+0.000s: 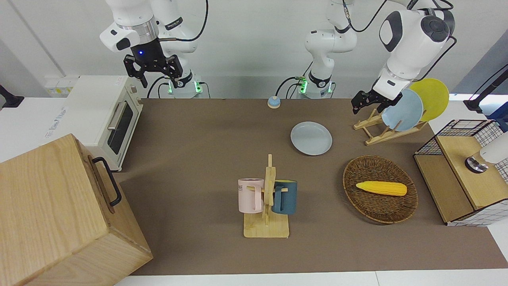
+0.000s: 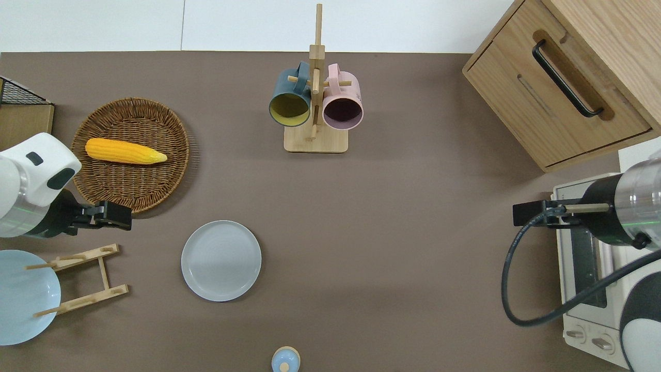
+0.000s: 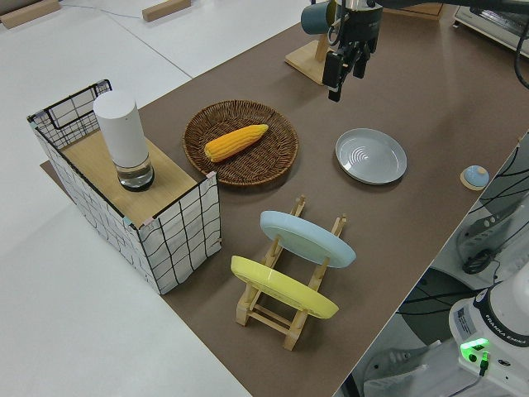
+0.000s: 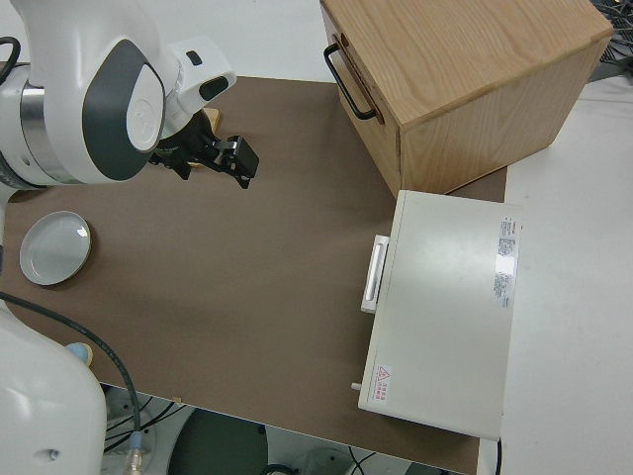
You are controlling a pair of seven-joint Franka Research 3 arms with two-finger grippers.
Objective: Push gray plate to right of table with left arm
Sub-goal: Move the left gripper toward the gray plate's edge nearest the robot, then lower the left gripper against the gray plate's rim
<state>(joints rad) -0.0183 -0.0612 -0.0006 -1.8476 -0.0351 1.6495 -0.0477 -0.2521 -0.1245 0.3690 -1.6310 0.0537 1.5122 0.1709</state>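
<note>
The gray plate (image 1: 311,138) lies flat on the brown table (image 1: 206,151); it also shows in the overhead view (image 2: 221,260), the left side view (image 3: 371,155) and the right side view (image 4: 55,247). My left gripper (image 2: 123,219) hangs open and empty in the air over the table between the wicker basket and the plate rack, apart from the plate and toward the left arm's end of the table. It also shows in the front view (image 1: 363,105) and the left side view (image 3: 340,76). My right gripper (image 1: 158,79) is open and parked.
A wicker basket (image 2: 155,181) holds a corn cob (image 2: 125,151). A wooden rack (image 2: 60,264) carries a sky-blue plate (image 1: 403,110) and a yellow plate (image 1: 432,97). A mug tree (image 2: 315,103), a wooden cabinet (image 2: 568,88), a toaster oven (image 1: 101,119), a wire crate (image 3: 124,194) and a small blue bell (image 2: 285,360) also stand here.
</note>
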